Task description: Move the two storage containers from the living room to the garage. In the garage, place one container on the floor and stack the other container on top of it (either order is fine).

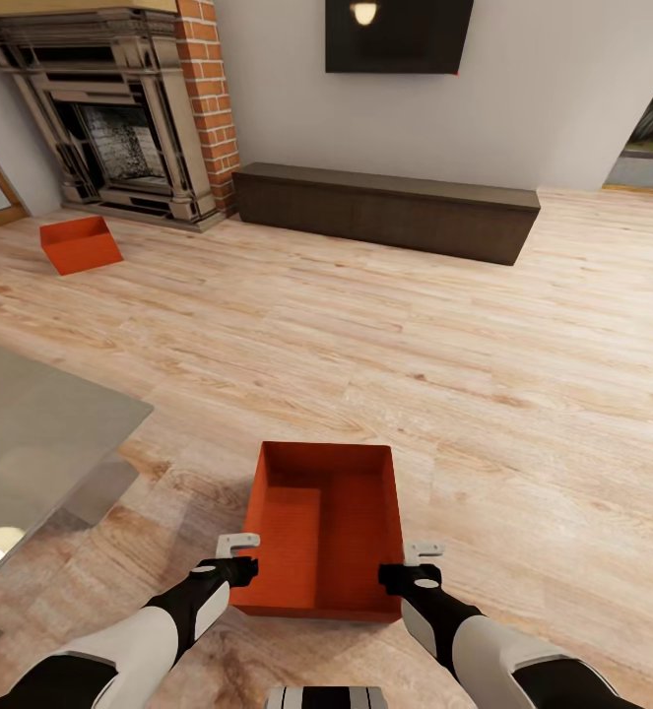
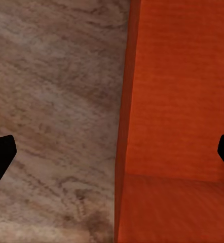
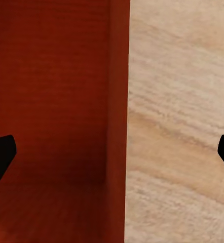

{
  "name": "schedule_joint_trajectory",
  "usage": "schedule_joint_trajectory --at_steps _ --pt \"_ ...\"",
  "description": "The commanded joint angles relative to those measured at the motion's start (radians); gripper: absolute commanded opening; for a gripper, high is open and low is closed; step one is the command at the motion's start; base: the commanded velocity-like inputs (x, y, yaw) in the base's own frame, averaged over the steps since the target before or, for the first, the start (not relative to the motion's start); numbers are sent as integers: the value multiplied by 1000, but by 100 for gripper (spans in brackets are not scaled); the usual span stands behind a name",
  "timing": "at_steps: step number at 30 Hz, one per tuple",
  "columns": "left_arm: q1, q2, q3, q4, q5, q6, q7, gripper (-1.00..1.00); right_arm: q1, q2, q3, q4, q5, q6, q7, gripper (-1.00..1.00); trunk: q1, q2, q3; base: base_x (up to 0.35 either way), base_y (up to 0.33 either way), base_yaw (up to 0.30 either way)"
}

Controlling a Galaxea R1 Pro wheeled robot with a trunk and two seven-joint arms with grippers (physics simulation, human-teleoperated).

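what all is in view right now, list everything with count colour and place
storage containers: 2, orange-red, one on the wood floor between the two end effectors, one far off on the floor in front of the fireplace
fireplace: 1, dark ornate surround with red brick beside it, back wall at the head view's upper left
low cabinet: 1, dark brown, along the back wall
TV: 1, black, on the wall above the cabinet
floor: 1, light wood planks, across the room
flat surface: 1, grey, at the left edge; cannot tell what it is
left end effector: 1, black with a pale bracket, open astride the near container's left wall
right end effector: 1, same colours, open astride its right wall
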Motion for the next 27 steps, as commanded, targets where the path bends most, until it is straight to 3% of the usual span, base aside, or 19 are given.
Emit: schedule_joint_trajectory --at_steps 1,27 --pt "0 0 -9 -3 10 6 4 100 -1 0 8 1 -5 -3 -4 100 0 0 -1 78 0 0" --pt "0 2 -9 -3 8 6 4 100 -1 4 5 2 -20 -1 -8 100 0 0 -1 30 0 -7"
